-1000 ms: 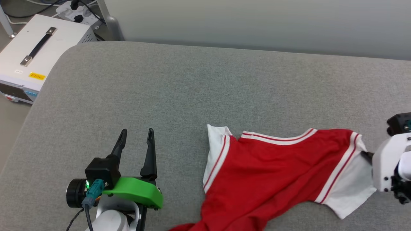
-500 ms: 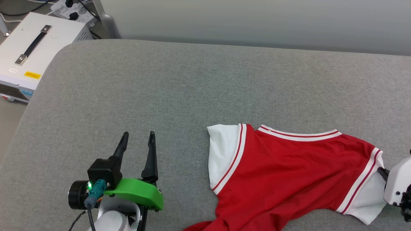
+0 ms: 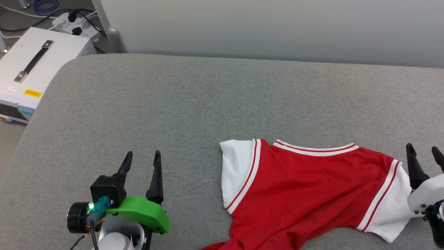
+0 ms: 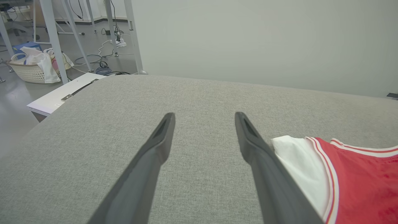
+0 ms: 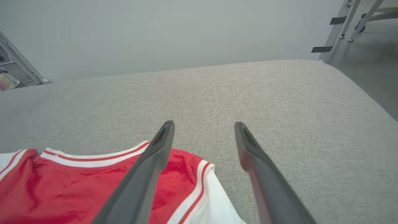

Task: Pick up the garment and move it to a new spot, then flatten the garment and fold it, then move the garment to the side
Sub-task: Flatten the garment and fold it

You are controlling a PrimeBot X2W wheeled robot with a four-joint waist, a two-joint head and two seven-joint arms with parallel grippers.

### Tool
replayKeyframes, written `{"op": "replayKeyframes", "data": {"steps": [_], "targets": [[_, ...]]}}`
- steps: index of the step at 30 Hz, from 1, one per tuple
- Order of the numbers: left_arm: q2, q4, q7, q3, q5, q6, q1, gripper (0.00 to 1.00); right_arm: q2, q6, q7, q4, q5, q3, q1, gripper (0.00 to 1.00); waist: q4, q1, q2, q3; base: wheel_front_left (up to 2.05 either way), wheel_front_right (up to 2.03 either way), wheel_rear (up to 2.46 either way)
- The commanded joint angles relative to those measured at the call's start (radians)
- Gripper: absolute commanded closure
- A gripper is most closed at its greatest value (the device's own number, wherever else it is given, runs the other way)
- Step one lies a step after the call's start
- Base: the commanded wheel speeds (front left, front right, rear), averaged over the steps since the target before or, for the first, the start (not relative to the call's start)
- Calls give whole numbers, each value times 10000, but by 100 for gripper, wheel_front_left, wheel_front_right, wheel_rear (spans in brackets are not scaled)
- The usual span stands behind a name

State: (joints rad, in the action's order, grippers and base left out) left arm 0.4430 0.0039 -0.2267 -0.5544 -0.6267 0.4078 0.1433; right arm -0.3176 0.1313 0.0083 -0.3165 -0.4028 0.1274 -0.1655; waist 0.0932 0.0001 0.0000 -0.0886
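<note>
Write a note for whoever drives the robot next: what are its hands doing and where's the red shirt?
Left gripper: open, empty, over the bare grey surface, left of the garment.
Right gripper: open, empty, by the garment's white sleeve.
Garment: lying on the surface, neckline away from the robot, not yet flat, lower part past the head view's bottom edge.
Done: garment set down.
Left: flatten, fold, move aside.
</note>
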Motion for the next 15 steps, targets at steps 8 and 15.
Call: {"op": "replayKeyframes", "data": {"steps": [8,15], "targets": [[303,225,163,177,-294,12,-204,0,880,-6,-742,1968,1065,-210,1231,0,-326,-1,0,386,0,0,0],[509,436,609,152,-512,-146,-146,0,1692,-6,-399,3936,1737,-572,2324,0,-708,-1,0,563,0,0,0]]}}
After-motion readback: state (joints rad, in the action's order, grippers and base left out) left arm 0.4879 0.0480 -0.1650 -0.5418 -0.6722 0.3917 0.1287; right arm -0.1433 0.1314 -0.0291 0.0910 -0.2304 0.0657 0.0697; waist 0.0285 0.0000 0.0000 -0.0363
